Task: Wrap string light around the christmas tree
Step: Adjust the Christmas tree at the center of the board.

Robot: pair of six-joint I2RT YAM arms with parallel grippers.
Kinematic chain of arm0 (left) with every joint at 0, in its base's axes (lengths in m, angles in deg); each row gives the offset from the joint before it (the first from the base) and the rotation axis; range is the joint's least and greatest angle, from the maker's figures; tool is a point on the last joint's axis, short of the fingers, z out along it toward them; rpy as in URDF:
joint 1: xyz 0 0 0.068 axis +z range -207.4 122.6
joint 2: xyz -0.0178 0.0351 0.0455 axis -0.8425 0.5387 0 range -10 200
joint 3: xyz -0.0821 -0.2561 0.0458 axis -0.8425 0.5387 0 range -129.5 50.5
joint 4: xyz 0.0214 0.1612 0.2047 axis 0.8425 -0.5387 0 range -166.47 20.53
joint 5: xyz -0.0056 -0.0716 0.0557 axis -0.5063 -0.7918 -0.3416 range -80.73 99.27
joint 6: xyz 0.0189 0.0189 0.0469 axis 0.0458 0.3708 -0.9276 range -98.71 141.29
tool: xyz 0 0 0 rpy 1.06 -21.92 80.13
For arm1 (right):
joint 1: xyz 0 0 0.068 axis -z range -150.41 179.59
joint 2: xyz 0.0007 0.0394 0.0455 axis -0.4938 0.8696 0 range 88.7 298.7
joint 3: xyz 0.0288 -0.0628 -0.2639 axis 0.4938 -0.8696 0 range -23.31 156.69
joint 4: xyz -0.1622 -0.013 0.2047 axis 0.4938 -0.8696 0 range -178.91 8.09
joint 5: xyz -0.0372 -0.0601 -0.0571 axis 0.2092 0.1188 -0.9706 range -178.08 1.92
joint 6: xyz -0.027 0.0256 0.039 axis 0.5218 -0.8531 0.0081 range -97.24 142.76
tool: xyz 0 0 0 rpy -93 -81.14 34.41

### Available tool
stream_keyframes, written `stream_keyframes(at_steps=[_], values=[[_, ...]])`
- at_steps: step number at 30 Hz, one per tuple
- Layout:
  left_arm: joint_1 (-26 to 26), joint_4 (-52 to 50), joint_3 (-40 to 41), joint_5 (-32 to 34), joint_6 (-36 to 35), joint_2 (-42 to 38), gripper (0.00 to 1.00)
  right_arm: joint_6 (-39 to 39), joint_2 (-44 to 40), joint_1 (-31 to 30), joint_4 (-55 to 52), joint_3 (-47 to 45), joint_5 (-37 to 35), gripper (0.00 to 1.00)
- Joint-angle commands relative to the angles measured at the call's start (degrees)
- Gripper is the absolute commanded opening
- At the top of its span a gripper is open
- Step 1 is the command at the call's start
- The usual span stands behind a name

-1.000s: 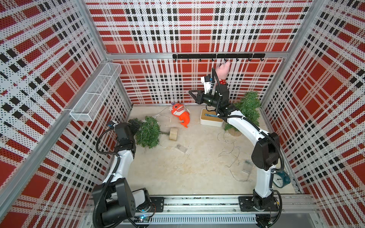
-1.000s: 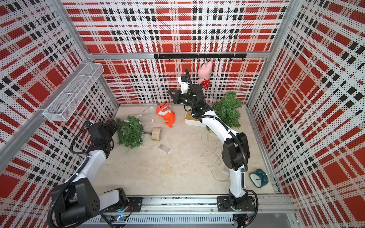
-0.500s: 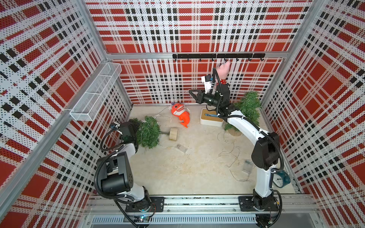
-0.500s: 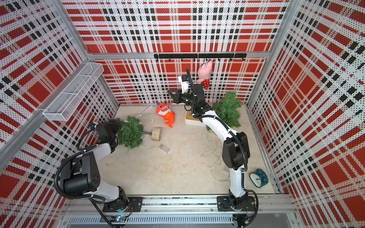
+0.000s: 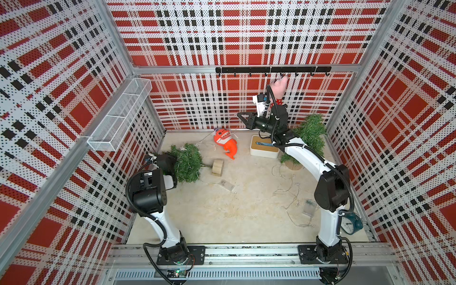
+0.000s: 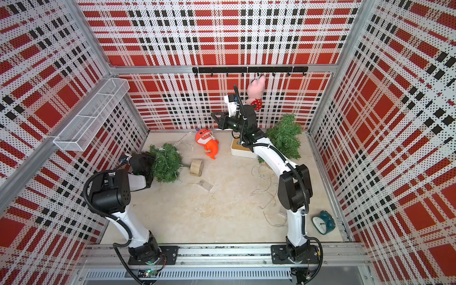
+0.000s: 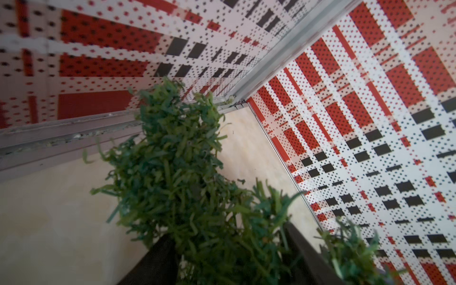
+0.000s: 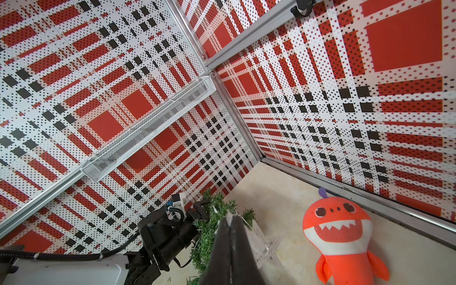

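While straddling the toppled christmas tree (image 5: pixel 187 164), grip unclear, the left end effector (image 7: pixel 229 243) is risking foliage slipping; right end effector (image 8: pixel 230 220) closed.

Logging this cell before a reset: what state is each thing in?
Left tree: lying on its side
Right tree: standing upright
String light: partly wrapped around left tree
Left gripper: jaws apart, foliage between
Right gripper: shut, raised
Orange plush: lying face up
Pink plush: hanging from rail
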Motion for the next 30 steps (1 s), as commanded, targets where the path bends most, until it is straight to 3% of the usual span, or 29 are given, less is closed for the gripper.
stream_keyframes(at_steps=[1, 5, 8, 21, 24, 30], values=[[-0.41, 4.72, -0.76, -3.9, -0.11, 1.19, 0.48, 0.27, -0.82, 0.43, 0.95, -0.59, -0.08, 0.0], [-1.02, 7.18, -0.16, -6.23, -0.02, -1.04, 0.26, 0.65, -1.64, 0.44, 0.47, -0.86, -0.43, 0.0], [-1.57, 8.29, 0.11, -8.28, -0.53, -4.21, 0.16, 1.34, -2.63, 0.48, -0.3, -1.27, -0.81, 0.0], [-12.95, 12.45, 4.73, -12.75, -23.2, -22.26, 0.07, 4.83, -11.75, 4.4, -1.95, -8.28, -2.59, 0.0], [-15.93, 15.5, 6.01, -12.88, -24.64, -25.76, 0.0, 5.0, -13.76, 5.39, -2.21, -10.25, -2.64, 0.0], [-21.96, 10.49, 4.71, -11.32, -27.5, -35.21, 0.0, 4.83, -16.13, 5.38, -1.97, -12.97, -2.49, 0.0]])
